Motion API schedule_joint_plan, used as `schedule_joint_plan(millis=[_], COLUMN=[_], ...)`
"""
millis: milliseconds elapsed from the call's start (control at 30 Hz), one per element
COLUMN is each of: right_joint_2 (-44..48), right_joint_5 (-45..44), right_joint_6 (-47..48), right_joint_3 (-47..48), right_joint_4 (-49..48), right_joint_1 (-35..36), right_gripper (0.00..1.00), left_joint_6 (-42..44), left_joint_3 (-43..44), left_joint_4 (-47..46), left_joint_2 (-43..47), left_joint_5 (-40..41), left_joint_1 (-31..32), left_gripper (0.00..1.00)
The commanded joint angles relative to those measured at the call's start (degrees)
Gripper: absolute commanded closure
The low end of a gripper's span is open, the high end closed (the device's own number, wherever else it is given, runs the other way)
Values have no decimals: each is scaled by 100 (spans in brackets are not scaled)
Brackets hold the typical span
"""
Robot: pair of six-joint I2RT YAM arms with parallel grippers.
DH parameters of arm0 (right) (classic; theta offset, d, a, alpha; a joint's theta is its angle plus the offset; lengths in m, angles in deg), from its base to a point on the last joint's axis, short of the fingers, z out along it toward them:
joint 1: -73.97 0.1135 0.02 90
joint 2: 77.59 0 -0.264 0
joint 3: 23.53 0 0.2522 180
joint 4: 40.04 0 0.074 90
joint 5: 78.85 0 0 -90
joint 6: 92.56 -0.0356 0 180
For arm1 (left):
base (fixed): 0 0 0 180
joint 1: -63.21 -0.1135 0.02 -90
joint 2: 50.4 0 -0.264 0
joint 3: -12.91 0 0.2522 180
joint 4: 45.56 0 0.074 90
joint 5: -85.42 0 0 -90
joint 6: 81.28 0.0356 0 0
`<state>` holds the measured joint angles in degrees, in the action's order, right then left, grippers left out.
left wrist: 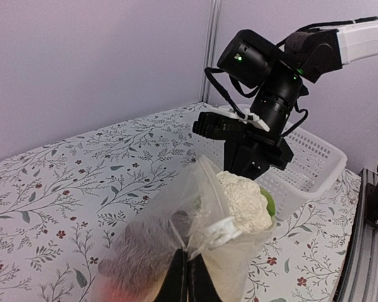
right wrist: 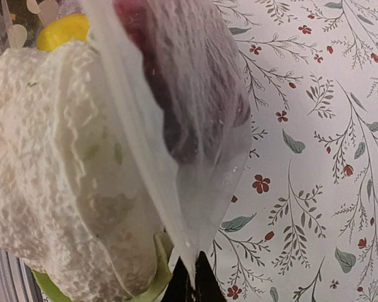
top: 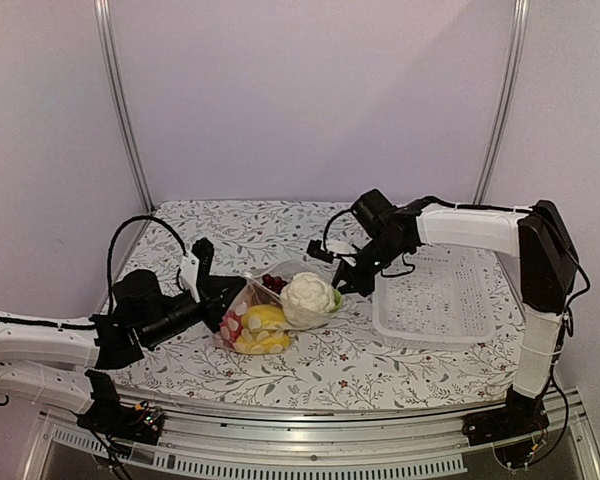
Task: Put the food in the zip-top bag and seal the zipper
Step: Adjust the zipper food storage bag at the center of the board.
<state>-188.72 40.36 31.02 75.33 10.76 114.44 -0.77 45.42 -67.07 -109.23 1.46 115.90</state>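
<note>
Clear plastic zip-top bag [top: 252, 318] is lying between our arms while we are pinching its mouth edge with left gripper [left wrist: 188, 277] and right gripper [right wrist: 190, 277] both clenched, yellow pieces [top: 263, 328] and grape bunch [top: 273, 283] inside, cauliflower [top: 310, 293] crowding the opening, sealing seemingly remaining

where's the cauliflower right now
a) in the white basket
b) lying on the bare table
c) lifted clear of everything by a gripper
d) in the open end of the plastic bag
D: the cauliflower sits in the mouth of the bag, and the basket stands apart from it.
</note>
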Motion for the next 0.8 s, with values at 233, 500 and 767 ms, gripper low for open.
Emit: schedule_joint_plan(millis=[233, 500, 767], right_joint_2=[1179, 827, 757], right_joint_5=[-39, -28, -1126], right_joint_6=[-620, -749, -640], right_joint_3=[1106, 1554, 1803], right_joint_4=[2061, 2545, 2576], right_joint_1=[27, 31, -46], right_gripper=[100, 100, 82], left_joint_6=[-80, -121, -195], left_joint_3=[-209, 21, 123], left_joint_4=[-213, -617, -933], left_joint_2=[113, -536, -543], left_joint_5=[170, -174, -159], left_joint_1=[-22, -19, 6], left_gripper=[100, 100, 100])
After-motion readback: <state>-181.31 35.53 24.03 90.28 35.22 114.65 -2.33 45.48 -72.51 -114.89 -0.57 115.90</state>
